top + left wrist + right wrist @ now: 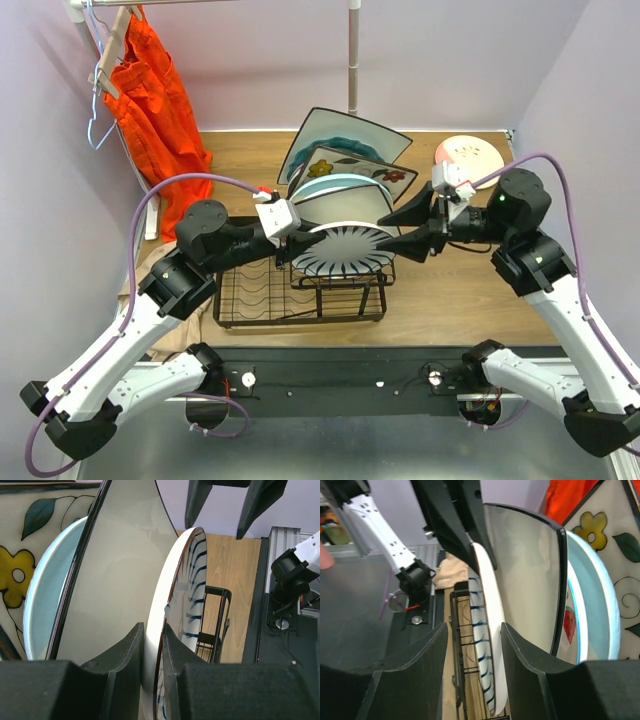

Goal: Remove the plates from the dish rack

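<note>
The plates [345, 250] look glossy glazed ceramic, the dish rack [260, 295] thin black wire, the table [450, 290] probably matt wood.

The left arm [130, 320] is bent at the elbow and reaches toward the middle, with its wrist pointing to the right. The left gripper [154, 627] has its two fingers close together and pinches the rim of the striped plate [345, 250]. The right arm [570, 290] comes from the opposite side. The right gripper [474, 630] has its jaws apart, one on each side of the same plate's rim.
</note>
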